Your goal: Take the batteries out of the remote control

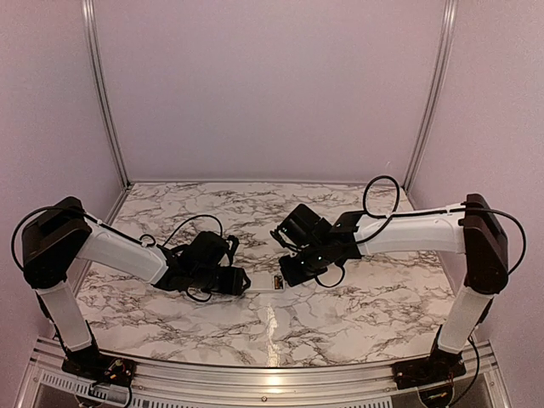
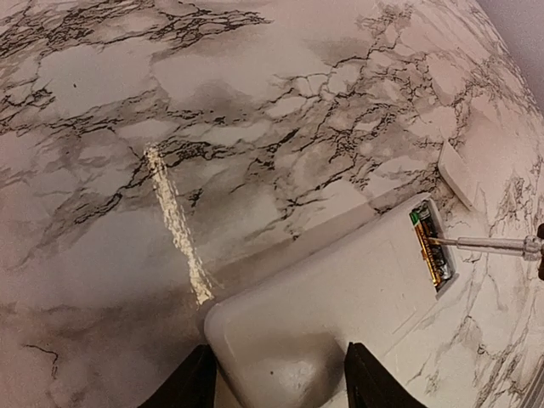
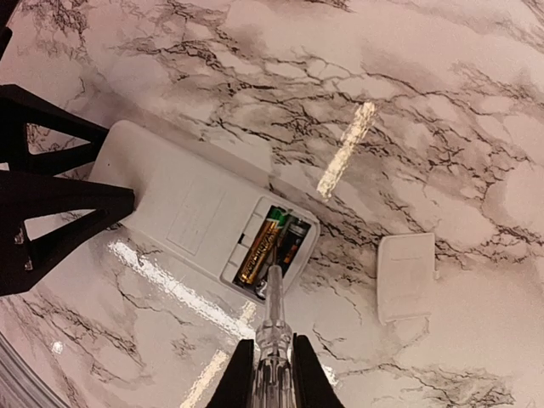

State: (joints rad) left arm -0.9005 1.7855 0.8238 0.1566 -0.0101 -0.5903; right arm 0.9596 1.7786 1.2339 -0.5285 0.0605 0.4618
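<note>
The remote (image 3: 187,212) lies flat near the middle of the table (image 3: 442,102), between the two arms. Its cover (image 3: 406,276) is off and rests on the marble just to the right, so the opening step looks done. Both batteries (image 3: 272,242) sit side by side in the compartment; neither is out.

The right gripper (image 3: 272,361) is clamped on a thin clear rod (image 3: 274,331), whose tip reaches in between the batteries, about midway along them. The left gripper (image 2: 279,353) straddles the remote's other end; whether it pinches, I cannot tell.

Left to do: pry out both cells.
</note>
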